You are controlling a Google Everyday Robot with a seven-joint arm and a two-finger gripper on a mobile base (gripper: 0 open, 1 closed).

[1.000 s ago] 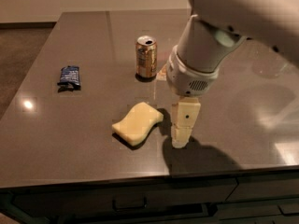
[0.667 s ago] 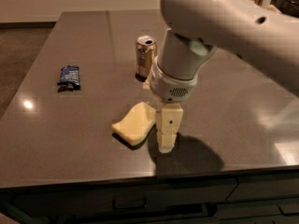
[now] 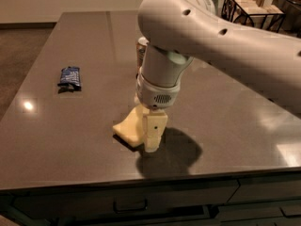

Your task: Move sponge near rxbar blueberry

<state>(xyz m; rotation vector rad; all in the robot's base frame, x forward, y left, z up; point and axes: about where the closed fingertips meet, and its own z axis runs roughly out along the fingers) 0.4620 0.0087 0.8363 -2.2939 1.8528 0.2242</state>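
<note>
The pale yellow sponge (image 3: pixel 128 128) lies on the dark table (image 3: pixel 70 131) near its front edge. My gripper (image 3: pixel 153 138) hangs straight down over the sponge's right end, its pale fingers (image 3: pixel 154 132) reaching the table top and covering that end. The dark blue rxbar blueberry (image 3: pixel 69 77) lies flat at the left of the table, well away from the sponge.
A gold drink can (image 3: pixel 141 48) stands behind my arm, mostly hidden by it. A metal-framed side table (image 3: pixel 249 6) with boxes stands beyond the far right corner. The table's front edge runs just below the sponge.
My arm has swung left and down; the gripper moved from beside the sponge's right side to over its right end. The sponge has stayed in place.
</note>
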